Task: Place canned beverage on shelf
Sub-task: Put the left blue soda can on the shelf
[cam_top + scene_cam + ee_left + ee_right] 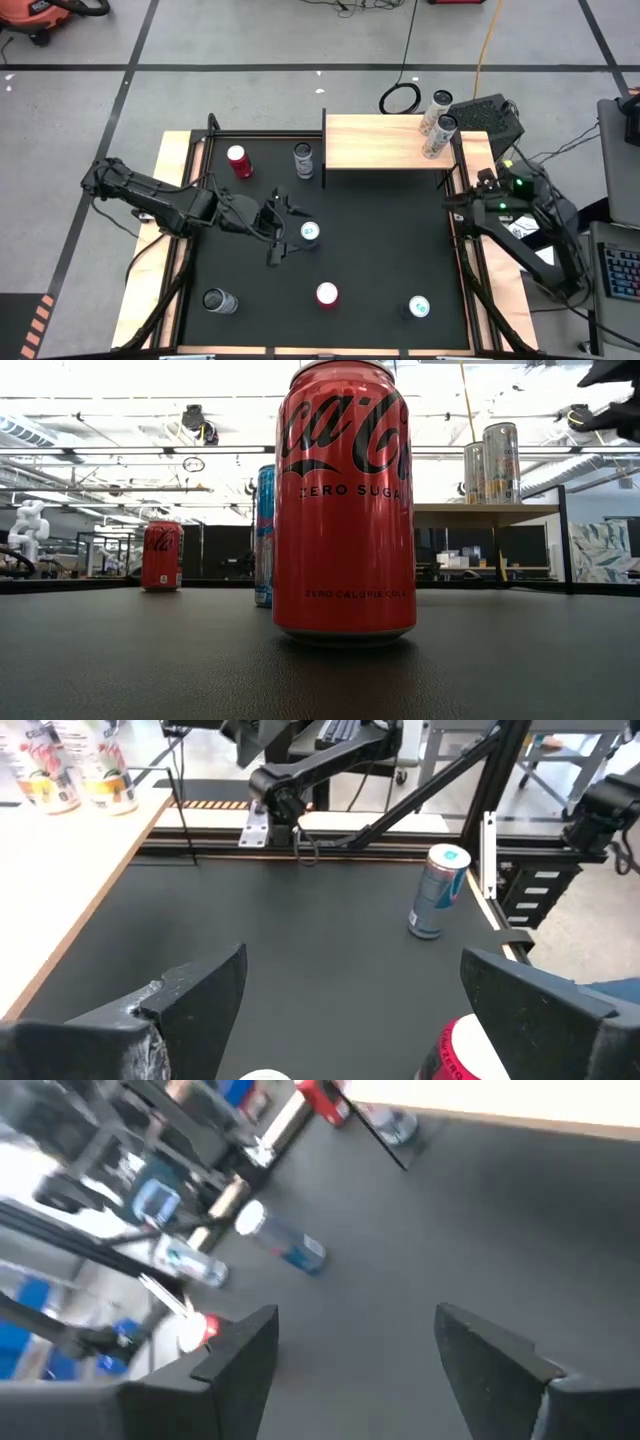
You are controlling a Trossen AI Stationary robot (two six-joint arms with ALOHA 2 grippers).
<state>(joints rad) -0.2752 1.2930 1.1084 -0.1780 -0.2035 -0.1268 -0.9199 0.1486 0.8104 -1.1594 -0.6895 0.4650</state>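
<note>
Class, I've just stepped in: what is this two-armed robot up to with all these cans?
Nothing is held yet. The left end effector hovers open over the black table, beside a blue-and-white can. Two cans already stand on the shelf. The right end effector waits open at the table's right edge.

two cans [437, 124] on shelf [385, 142]

Black table [380, 250], orange cable [487, 35].

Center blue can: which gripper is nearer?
Left. The left gripper, open, is right beside the blue can; the right gripper, open and empty, waits at the table's right edge.
</note>
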